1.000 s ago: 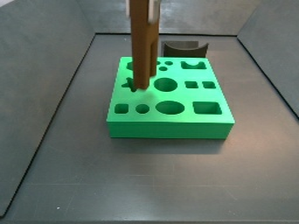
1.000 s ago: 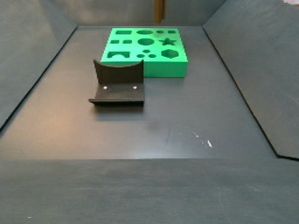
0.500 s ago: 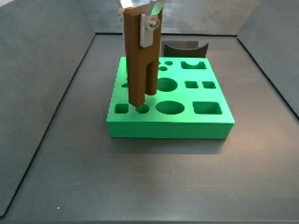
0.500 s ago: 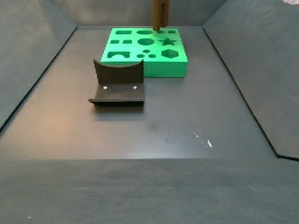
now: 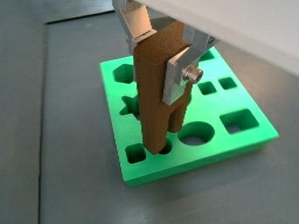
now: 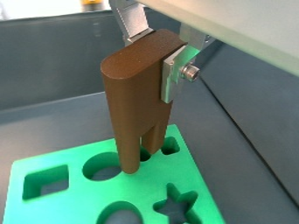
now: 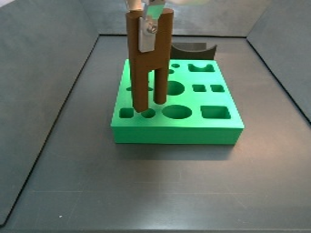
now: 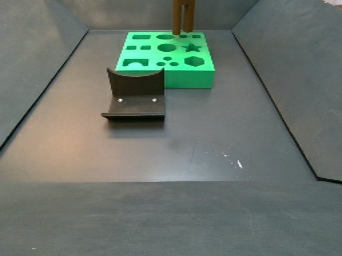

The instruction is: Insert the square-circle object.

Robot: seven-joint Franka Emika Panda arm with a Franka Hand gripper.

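Dark floor (image 8: 187, 190) carries the green block (image 7: 183, 123); above it the gripper (image 7: 148, 23) is closed on the upright square-circle object (image 7: 147, 68), legs at the holes.

The gripper (image 7: 148, 20) stands over the green block (image 7: 177, 103), closed on the top of the square-circle object (image 7: 148, 65), whose two legs hang at the block's near-corner holes in a side view. That piece and the block fill the far end of the worktop (image 8: 187, 150). The dark grey curved block (image 8: 134, 96) sits apart from the green block, nearer mid-worktop. Grey walls (image 8: 40, 85) hem both sides; elsewhere the worktop lies open.
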